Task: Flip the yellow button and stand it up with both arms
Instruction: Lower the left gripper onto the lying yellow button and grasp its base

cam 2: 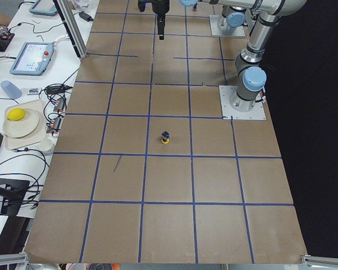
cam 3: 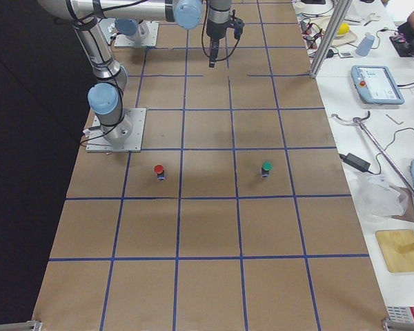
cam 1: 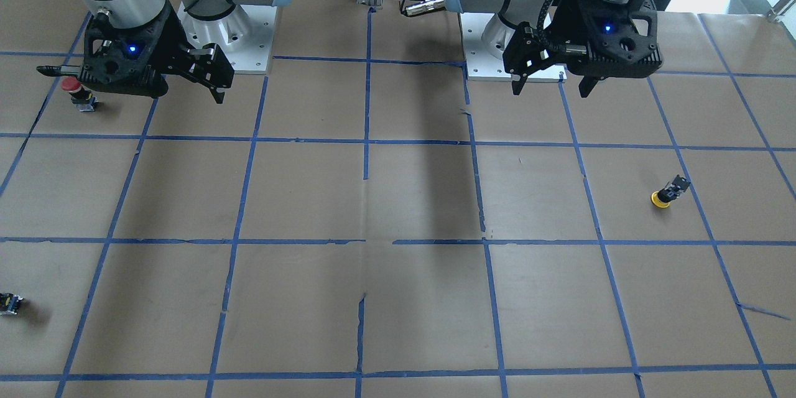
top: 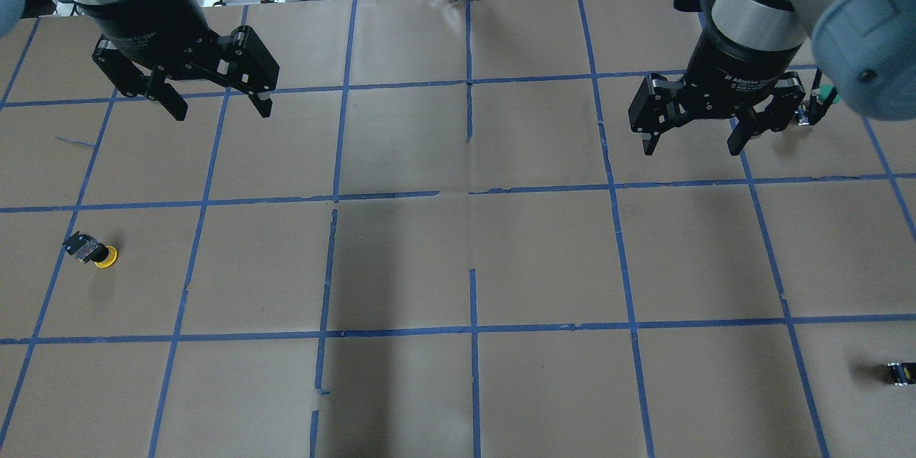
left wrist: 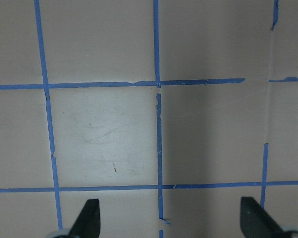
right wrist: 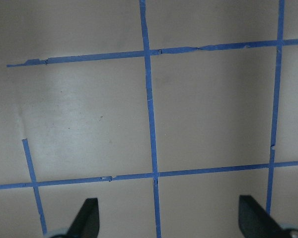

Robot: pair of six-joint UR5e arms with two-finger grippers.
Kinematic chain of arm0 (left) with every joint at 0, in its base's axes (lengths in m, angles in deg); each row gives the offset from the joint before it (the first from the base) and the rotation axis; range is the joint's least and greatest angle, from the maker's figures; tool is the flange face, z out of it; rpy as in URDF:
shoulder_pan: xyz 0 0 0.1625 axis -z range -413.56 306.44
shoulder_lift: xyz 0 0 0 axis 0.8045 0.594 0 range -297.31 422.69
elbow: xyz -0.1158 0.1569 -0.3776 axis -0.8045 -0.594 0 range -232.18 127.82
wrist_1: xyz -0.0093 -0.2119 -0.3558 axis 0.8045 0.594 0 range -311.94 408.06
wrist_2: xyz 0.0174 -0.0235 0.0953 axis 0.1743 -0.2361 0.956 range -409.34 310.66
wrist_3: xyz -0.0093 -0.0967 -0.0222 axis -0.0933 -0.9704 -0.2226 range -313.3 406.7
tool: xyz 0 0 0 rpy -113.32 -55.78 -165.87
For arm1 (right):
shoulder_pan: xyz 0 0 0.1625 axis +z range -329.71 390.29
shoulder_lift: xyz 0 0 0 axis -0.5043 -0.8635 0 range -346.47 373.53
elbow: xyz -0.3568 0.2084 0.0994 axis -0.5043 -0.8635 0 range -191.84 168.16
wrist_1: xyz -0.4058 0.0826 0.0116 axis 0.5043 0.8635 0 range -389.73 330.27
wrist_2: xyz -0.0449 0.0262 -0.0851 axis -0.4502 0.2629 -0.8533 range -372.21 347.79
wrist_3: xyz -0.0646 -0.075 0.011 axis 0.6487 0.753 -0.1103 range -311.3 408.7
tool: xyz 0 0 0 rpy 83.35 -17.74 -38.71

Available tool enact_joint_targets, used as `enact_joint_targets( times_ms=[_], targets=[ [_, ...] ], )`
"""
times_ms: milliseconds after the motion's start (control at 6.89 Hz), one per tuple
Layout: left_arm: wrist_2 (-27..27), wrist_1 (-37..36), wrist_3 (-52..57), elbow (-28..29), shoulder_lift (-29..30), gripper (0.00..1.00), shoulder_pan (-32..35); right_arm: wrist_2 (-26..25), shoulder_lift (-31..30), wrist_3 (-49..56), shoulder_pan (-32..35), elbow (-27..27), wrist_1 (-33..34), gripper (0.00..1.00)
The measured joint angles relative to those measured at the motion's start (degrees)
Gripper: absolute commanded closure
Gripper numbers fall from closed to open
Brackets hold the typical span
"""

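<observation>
- Nearest the lens, left wrist view: the two black tips of the left claw [left wrist: 171,220], spread wide with nothing between them. Below is only brown worktop [left wrist: 104,129] and blue tape lines [left wrist: 156,148]. No button in that view.
- The yellow button [top: 94,251] sits on the left side of the worktop, inside a taped square, alone and touching nothing.
- It looks upside down: yellow cap on the paper, black body up, so the long axis is about vertical. The slant in the overhead view is probably perspective. The view from the left end shows the cap low and the body above it.
- Key relation: from the left claw the button lies further left, toward the left end of the worktop, and well below, since the claw hangs high. The near/far offset is hard to fix, because the two fixed views disagree at that height.
- The right claw [top: 691,150] is also open and empty, high over the right side. It is well apart from the button, with the whole middle of the worktop between.
- The left arm [top: 136,21] is clearly nearer, so it likely goes first: move left, drop, close on the body sticking up. The right claw would then be needed for the turn-over.
- Not targets: the red button [cam 1: 74,88] and green button [top: 826,94] by the right claw.
</observation>
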Motion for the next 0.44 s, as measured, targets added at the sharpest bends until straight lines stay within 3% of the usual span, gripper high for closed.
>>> enact_joint_targets(
  times_ms=[435],
  targets=[
    [0.3,0.0,1.3,-1.3,0.0,0.00,-2.1,-0.1,0.0,0.0,0.0,0.0,0.0,0.00]
  ],
)
